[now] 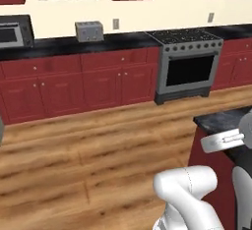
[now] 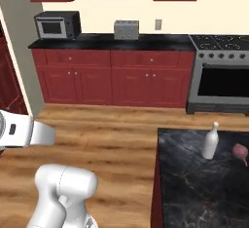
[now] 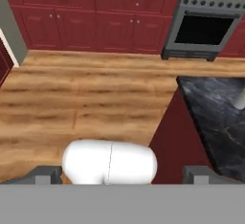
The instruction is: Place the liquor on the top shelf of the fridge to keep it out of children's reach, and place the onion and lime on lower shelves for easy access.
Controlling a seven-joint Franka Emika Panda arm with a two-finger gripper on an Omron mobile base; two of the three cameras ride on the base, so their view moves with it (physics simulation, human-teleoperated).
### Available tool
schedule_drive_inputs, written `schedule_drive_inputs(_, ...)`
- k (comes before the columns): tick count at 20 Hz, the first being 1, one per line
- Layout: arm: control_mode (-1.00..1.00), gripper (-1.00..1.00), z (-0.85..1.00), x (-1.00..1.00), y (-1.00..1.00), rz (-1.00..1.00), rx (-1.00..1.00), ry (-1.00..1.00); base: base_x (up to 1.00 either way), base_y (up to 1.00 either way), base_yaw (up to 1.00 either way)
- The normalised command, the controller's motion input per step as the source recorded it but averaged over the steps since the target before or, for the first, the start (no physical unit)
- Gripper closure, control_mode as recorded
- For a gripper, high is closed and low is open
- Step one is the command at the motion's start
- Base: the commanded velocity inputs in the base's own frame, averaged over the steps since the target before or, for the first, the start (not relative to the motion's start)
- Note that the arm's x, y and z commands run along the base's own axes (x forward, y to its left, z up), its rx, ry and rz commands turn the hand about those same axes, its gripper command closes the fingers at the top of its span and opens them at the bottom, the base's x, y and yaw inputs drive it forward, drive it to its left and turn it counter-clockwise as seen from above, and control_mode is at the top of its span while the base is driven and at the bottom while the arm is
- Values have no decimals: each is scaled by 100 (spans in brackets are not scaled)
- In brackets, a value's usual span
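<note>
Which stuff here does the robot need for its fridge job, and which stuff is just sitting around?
For the job:
- bottle, standing on the dark counter
- onion, beside it
- gripper, open and empty

Just sitting around:
- toaster
- microwave
- stove

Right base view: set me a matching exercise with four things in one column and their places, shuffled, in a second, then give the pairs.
Things:
1. bottle
2. onion
3. toaster
4. microwave

Places:
A. on the back counter, at its left end
B. on the dark island top, near its right edge
C. on the back counter, below the window
D. upright on the dark island top, left of the pinkish ball

Pairs: 1-D, 2-B, 3-C, 4-A
</note>
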Motion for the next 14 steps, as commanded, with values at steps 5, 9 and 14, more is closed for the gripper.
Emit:
schedule_drive_inputs(5, 100, -100, 0, 0, 0, 0, 0, 0, 3, 10, -46)
schedule_drive_inputs(9, 100, -100, 0, 0, 0, 0, 0, 0, 17, 18, -47)
schedule_drive_inputs(14, 100, -100, 0, 0, 0, 0, 0, 0, 21, 19, -48)
